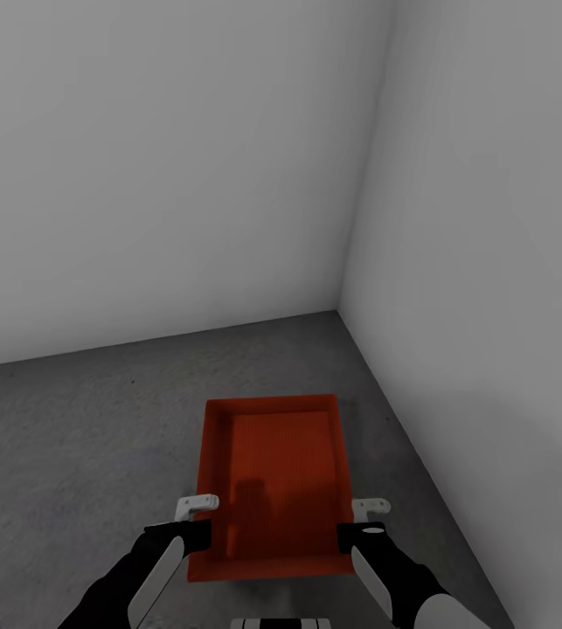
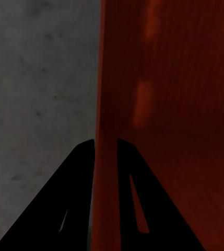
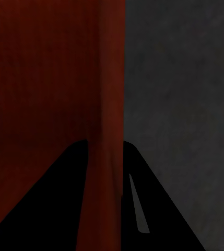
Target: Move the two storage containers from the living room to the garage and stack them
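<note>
The orange-red container [image 1: 272,480] hung between the two arms in the corner of the garage, its long axis running straight away from the robot toward the angle where the two grey-white walls [image 1: 167,175] met, its open top facing up and its near end close to the robot's trunk. Whether its base was already touching the rough concrete floor [image 1: 79,437] or was a little above it could not be told from these pictures, and that gap is the relation I judge the coming move to turn on, since the bin must be set down before either grip lets go. The left gripper [image 1: 195,517] sat at the near part of the container's left long rim and the right gripper [image 1: 368,517] at the matching spot on the right long rim, so neither arm was nearer; both were equally engaged. In the left wrist view the left gripper [image 2: 105,157] stood astride the thin side wall, one dark finger [image 2: 75,198] outside over the floor and the other inside the bin, drawn in narrow onto the wall; the right wrist view showed the right gripper [image 3: 105,157] the same way, pinching its own wall. Both forearms reached forward and down from the shoulders, slanting inward toward each other and symmetrical, wrists turned so the fingers pointed down over the rims. A second container was not in sight here.
</note>
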`<state>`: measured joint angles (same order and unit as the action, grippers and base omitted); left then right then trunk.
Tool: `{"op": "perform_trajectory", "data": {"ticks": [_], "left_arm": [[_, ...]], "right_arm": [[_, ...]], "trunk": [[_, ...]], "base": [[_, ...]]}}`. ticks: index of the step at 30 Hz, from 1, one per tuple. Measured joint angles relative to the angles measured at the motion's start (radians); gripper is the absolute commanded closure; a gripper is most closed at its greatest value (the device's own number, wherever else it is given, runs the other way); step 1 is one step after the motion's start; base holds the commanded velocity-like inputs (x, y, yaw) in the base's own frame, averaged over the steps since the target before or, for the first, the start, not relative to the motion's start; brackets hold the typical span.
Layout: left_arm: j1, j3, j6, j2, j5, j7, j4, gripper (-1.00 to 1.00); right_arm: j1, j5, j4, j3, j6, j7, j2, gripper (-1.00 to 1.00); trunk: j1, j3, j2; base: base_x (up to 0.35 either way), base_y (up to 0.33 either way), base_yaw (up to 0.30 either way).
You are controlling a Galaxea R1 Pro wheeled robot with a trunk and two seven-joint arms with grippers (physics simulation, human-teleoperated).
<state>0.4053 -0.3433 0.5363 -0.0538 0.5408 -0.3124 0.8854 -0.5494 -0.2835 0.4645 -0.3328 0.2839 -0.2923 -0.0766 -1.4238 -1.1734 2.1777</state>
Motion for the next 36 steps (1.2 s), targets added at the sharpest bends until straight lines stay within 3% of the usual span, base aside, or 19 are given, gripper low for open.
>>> {"op": "perform_trajectory", "data": {"ticks": [15,16,17,19,36], "left_arm": [[0.0,0.001,0.001,0.0,-0.001,0.0,0.001,1.0],[0.0,0.001,0.0,0.0,0.0,0.0,0.0,-1.0],[0.001,0.006,-0.083,0.0,-0.01,0.0,0.019,-1.0],[0.001,0.007,-0.085,0.0,-0.01,0.0,0.019,-1.0],[0.001,0.007,-0.085,0.0,-0.01,0.0,0.018,-1.0]], "right_arm": [[0.0,0.0,0.0,0.0,0.0,0.0,0.0,1.0],[0.0,0.0,0.0,0.0,0.0,0.0,0.0,1.0],[0.0,0.016,0.0,0.017,0.003,-0.001,0.001,-1.0],[0.001,0.0,-0.001,0.009,0.001,0.004,0.001,-1.0],[0.001,0.001,-0.001,0.01,0.001,0.004,0.001,-1.0]], "trunk": [[0.0,-0.005,0.0],[0.0,-0.005,0.0],[0.0,-0.005,0.0],[0.0,-0.005,0.0],[0.0,-0.005,0.0]], "base": [[0.0,0.0,0.0],[0.0,0.0,0.0],[0.0,0.0,0.0],[0.0,0.0,0.0],[0.0,0.0,0.0]]}}
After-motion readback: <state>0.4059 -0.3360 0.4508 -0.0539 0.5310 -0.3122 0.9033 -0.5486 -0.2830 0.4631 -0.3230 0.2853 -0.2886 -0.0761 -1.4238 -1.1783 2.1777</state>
